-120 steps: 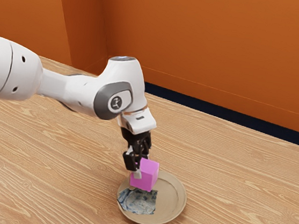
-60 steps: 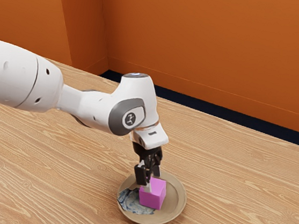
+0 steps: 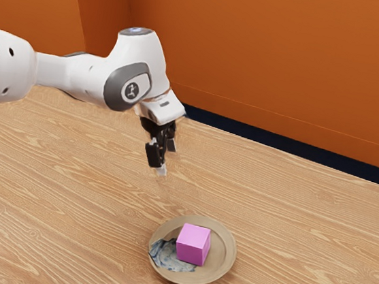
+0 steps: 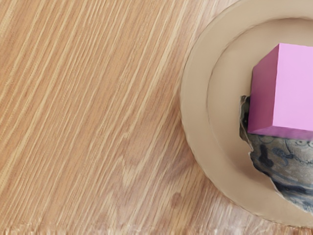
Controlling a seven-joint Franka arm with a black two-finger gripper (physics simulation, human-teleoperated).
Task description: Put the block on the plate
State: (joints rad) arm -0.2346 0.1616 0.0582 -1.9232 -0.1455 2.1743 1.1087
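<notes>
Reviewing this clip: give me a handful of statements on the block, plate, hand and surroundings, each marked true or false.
1. The pink block sits on the plate. True.
2. The hand is gripping the block. False: it is up off the block, with a gap between them.
3. A blue-gray patterned patch shows on the plate next to the block. True.
4. The block sticks out past the plate's rim. False: it lies wholly inside the rim.
5. The wall behind the table is orange. True.
6. The plate is bright green. False: it is tan, apart from the patch.
</notes>
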